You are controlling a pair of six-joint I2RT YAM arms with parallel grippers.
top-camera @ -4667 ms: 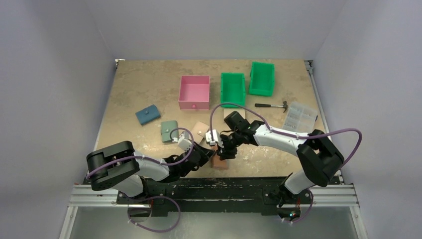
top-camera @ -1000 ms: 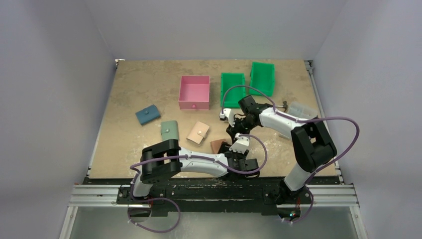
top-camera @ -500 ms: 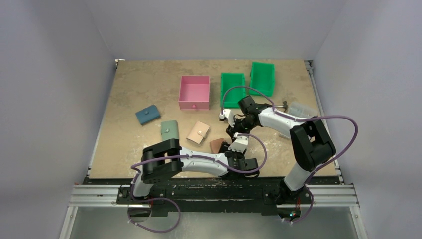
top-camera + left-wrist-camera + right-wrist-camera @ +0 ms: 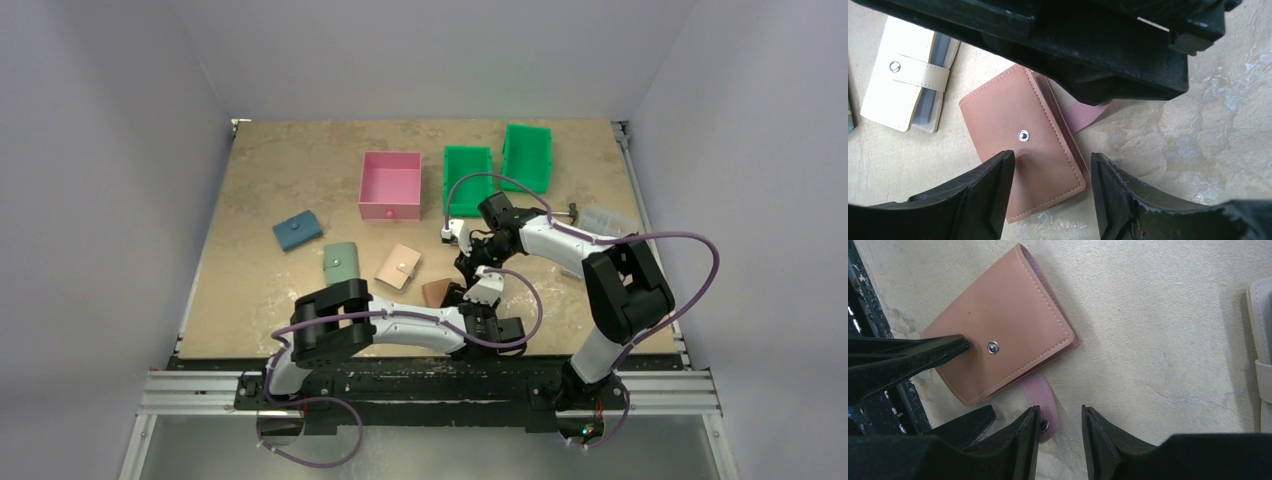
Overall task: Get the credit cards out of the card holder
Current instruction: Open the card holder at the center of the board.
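At counter (image 4: 1173, 315) front, card holder (image 4: 1013, 115) lies folded, strap (image 4: 1035, 390) loose. The left tool (image 4: 1050, 167) is spread over it; the right tool (image 4: 1058, 417) is also spread, at strap end.

The card holder (image 4: 1008, 325) lies flat and folded on the table (image 4: 1158, 315), its stud (image 4: 993, 347) facing up. A pink strap (image 4: 1039, 396) sticks out from under it, and the strap's end lies against one finger of the right gripper (image 4: 1059, 415), whose jaws stand apart. The left gripper (image 4: 979, 377) reaches in from the left, jaws apart, with one fingertip on the cover beside the stud and the other near the holder's lower edge. A white wallet (image 4: 1262, 340) shows at the right border.
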